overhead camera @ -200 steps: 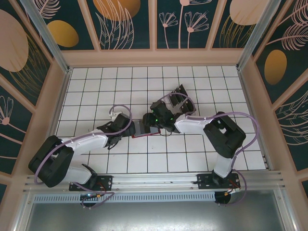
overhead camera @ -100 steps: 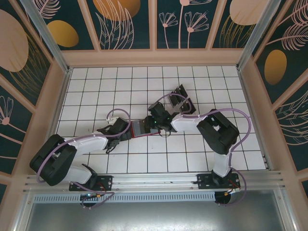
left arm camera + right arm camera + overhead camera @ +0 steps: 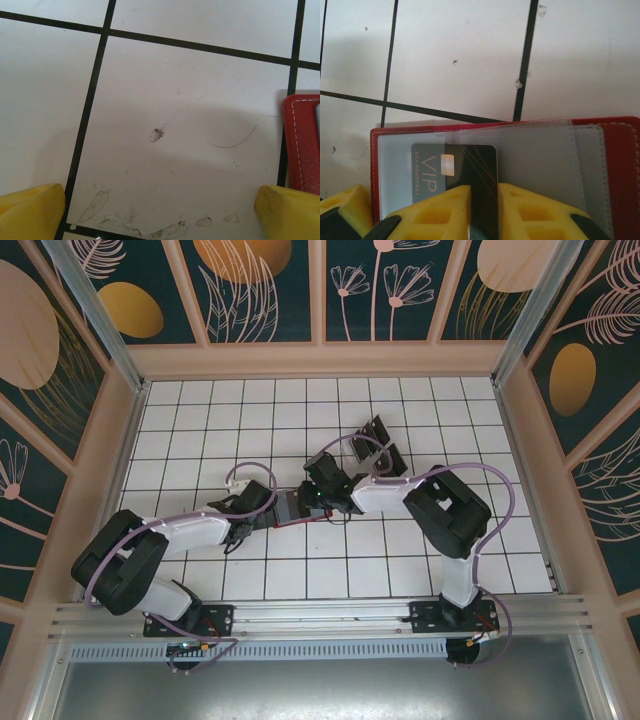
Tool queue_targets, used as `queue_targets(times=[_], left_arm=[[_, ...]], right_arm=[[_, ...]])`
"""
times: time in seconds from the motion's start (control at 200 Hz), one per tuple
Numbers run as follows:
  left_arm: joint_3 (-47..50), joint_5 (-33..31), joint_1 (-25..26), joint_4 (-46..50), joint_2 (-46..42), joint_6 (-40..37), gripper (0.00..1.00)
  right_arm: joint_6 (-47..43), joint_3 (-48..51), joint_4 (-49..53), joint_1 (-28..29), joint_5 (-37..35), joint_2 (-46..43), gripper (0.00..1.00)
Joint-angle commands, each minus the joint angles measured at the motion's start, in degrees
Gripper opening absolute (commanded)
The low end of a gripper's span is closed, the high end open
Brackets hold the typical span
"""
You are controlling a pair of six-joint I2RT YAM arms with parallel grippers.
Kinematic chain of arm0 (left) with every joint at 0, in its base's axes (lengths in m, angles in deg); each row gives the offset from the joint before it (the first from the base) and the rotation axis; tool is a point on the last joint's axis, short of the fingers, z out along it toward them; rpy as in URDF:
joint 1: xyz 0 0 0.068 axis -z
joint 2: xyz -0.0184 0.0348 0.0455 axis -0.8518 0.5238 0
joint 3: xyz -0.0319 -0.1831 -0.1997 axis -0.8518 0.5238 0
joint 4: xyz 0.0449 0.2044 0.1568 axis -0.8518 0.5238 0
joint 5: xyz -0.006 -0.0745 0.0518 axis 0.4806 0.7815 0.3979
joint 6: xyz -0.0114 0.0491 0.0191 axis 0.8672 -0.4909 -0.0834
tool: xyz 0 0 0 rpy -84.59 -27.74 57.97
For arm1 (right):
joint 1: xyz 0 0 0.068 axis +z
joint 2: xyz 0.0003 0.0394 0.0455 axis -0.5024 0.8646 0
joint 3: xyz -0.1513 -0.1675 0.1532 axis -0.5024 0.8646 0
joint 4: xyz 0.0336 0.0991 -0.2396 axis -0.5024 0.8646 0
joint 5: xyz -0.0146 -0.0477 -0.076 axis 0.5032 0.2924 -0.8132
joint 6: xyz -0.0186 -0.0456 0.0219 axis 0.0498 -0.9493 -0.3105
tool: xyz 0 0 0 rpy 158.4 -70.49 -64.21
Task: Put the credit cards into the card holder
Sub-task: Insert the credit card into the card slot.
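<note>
The card holder [image 3: 612, 150] is a red wallet lying open on the white tiles, its clear inner sleeves facing up. It also appears between the two grippers [image 3: 290, 508]. My right gripper [image 3: 484, 192] is closing on a black credit card [image 3: 470, 160] marked VIP. The card's far end lies partly under a clear sleeve at the wallet's left side. My left gripper [image 3: 160, 215] is open over bare tile with nothing between its yellow fingers [image 3: 30, 210]. The wallet's red edge [image 3: 302, 145] lies just right of it. More black cards stand in the slotted tray [image 3: 375, 445].
The clear slotted tray sits behind the right arm on the tile floor. Wooden walls [image 3: 120, 440] enclose the tiled area on the left, back and right. Free tiles lie to the far left and along the front.
My right gripper has closed further on the card, over the open wallet. The left gripper shifted slightly and now sits close to the wallet's left edge.
</note>
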Motion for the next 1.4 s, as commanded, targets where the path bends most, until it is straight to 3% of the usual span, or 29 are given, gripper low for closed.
queue_targets(times=[0.0,0.415,0.575,0.936,1.391], left_arm=[[-0.51,0.56,-0.67,-3.45,2.92,-1.09,0.99],[-0.17,0.82,-0.64,-4.75,3.54,-1.72,0.99],[-0.25,0.61,-0.72,-4.95,3.59,-2.07,0.99],[-2.03,-0.85,-2.53,-2.79,0.41,-3.79,0.99],[-4.52,-0.66,-4.28,0.38,-3.64,-5.56,0.99]], right_arm=[[0.94,-2.1,-0.85,1.35,1.49,1.64,0.2],[4.52,-3.67,-3.33,3.23,5.59,3.01,0.18],[6.62,-1.71,-5.88,3.44,7.3,2.04,0.21],[8.58,2.95,-7.37,3.72,4.64,-3.6,0.45],[9.59,4.43,-7.81,5.23,2.78,-4.28,0.46]])
